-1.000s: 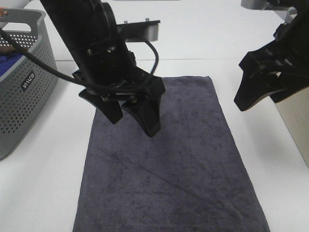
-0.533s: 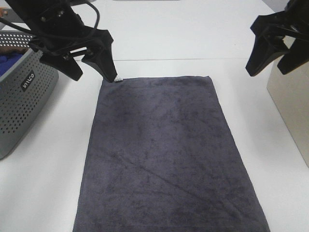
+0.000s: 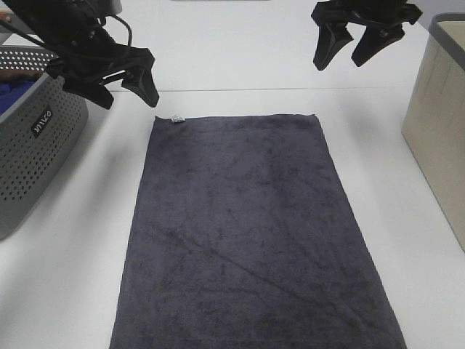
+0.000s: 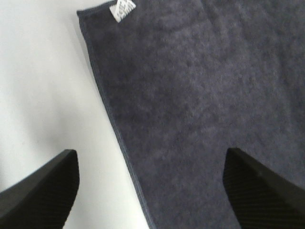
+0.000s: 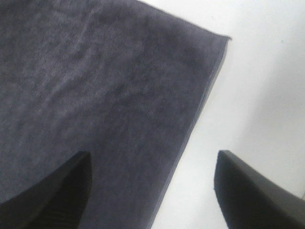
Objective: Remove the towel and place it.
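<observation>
The dark grey towel [image 3: 251, 233] lies flat and spread out on the white table, its small white tag [image 3: 176, 118] at the far left corner. Above the table, left of and behind that corner, hangs my left gripper [image 3: 127, 91], open and empty. My right gripper [image 3: 340, 57] is raised beyond the towel's far right corner, open and empty too. From the left wrist, the towel [image 4: 205, 109], its tag [image 4: 122, 8] and its long edge run between the two fingers. The right wrist view looks down on the towel's other far corner [image 5: 95, 95].
A grey perforated basket [image 3: 33, 138] with a blue cloth [image 3: 13, 93] inside stands at the left edge. A beige bin [image 3: 439, 116] stands at the right edge. White table [image 3: 65, 276] shows on both sides of the towel.
Both arms have pulled back from over the towel: the left one to the far left by the basket, the right one toward the back. The towel has stayed flat.
</observation>
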